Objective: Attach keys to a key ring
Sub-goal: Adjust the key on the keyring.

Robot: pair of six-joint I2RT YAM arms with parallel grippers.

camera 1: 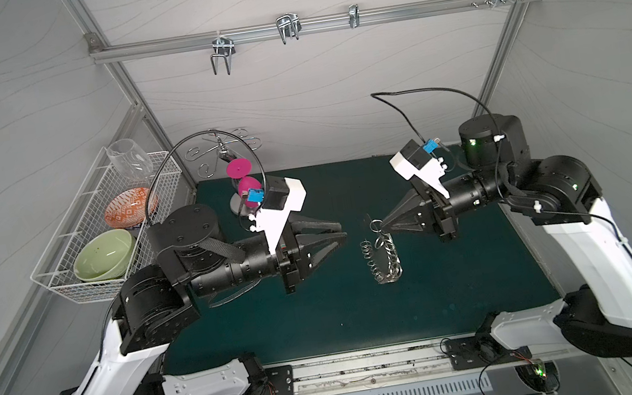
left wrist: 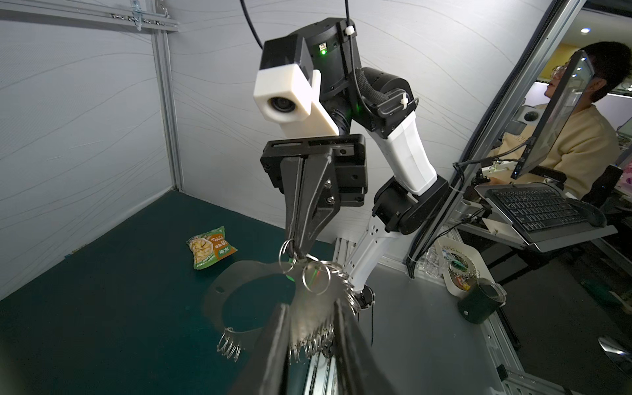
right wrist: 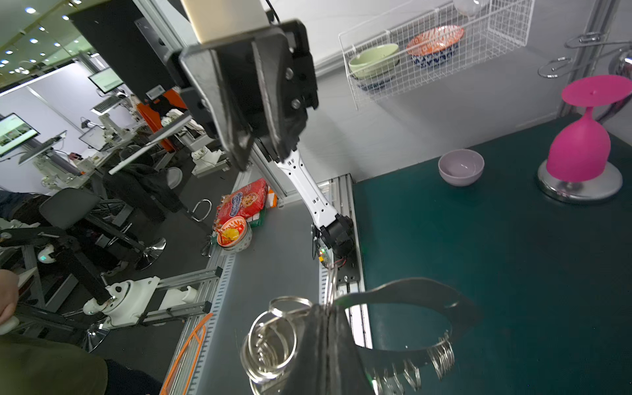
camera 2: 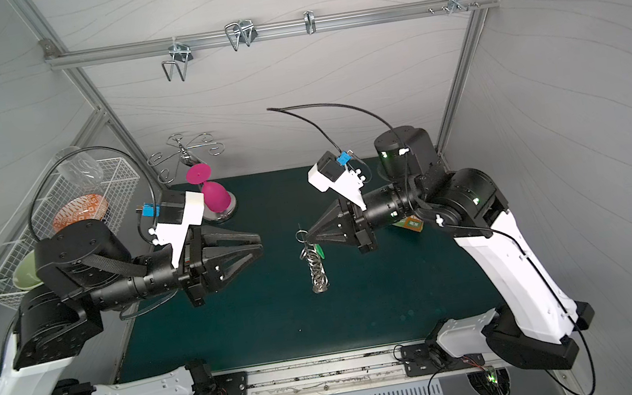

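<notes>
The right gripper [camera 1: 384,223], jaws pinched tight, holds the key ring [camera 1: 383,256] by its upper edge. This is a flat grey oval plate rimmed with small silver wire rings, and it hangs edge-on at the centre of both top views over the dark green mat [camera 1: 323,323]. The small bright green plastic key [camera 2: 318,252] sits among the uppermost rings, just below those tips. It looks threaded on, though it is too small to be sure. The left gripper [camera 1: 343,231], left of centre, is narrowly parted — empty and clear of the plate. The attaching seems still under way.
</notes>
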